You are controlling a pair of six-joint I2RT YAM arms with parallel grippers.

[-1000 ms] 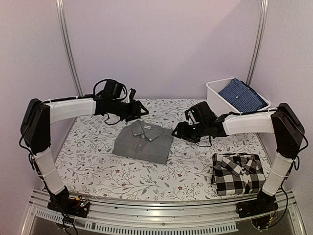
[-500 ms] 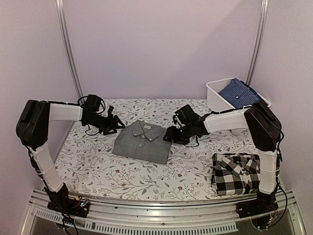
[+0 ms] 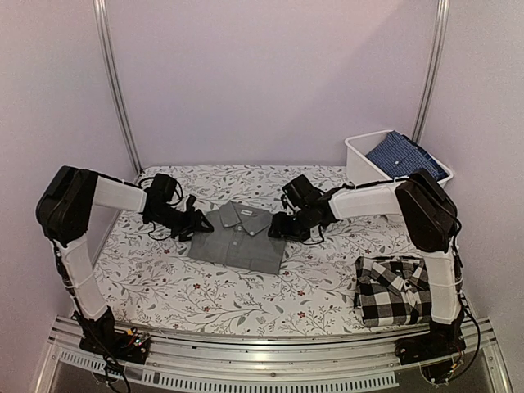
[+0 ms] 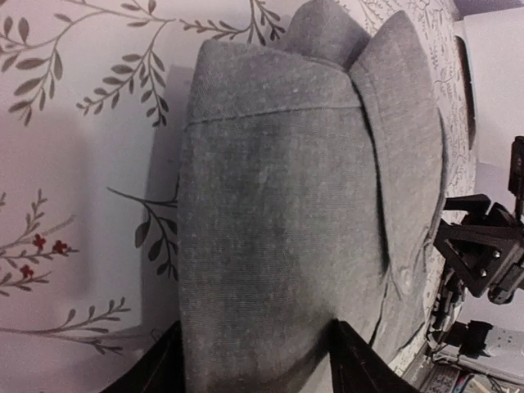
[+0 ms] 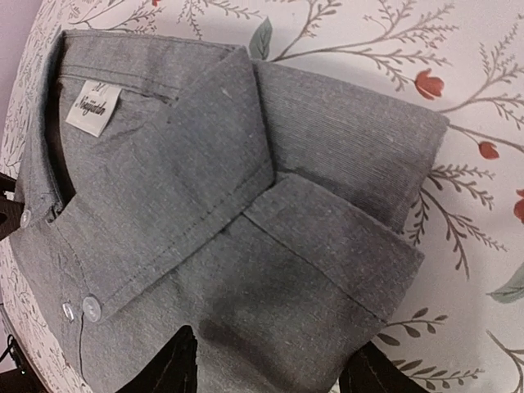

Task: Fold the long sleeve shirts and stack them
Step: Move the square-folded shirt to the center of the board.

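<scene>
**Folded mid-grey shirt** [image 3: 237, 239], lying flat on the floral-printed table cover [image 3: 164, 282] directly between the two grippers, collar at the far end. The left gripper [image 3: 199, 223] meets the shirt's left edge and the right gripper [image 3: 277, 228] meets its right shoulder. The left arm [image 3: 123, 195] and right arm [image 3: 364, 198] each reach inward with the forearm low and the wrist close to the cloth.

- **Left wrist view:** the two dark fingers [image 4: 155, 372] stand wide apart, and the shirt's folded edge fills the gap between them. No pinch on the fabric is visible.
- **Right wrist view:** the fingers [image 5: 168, 368] are likewise spread wide, straddling the folded sleeve corner.

Only the fingertips enter either wrist view, cut off by the lower frame edge, so whether they touch the cloth cannot be told. From above, the gripper bodies hide the fingertips.

The fabric is a fine, matte, slightly flecked weave with stitched seams. The collar [image 5: 172, 188] is pointed, with small pale buttons [image 5: 90, 309] and a white woven label [image 5: 92, 109] with dark script lettering.

Well to the right of the right gripper, nearer the arm bases, lies the black-and-white checked shirt [image 3: 399, 288], folded into a rectangle. Beyond the right gripper, at the far right corner, a white plastic bin [image 3: 358, 155] holds a blue checked cloth [image 3: 405, 157].
</scene>
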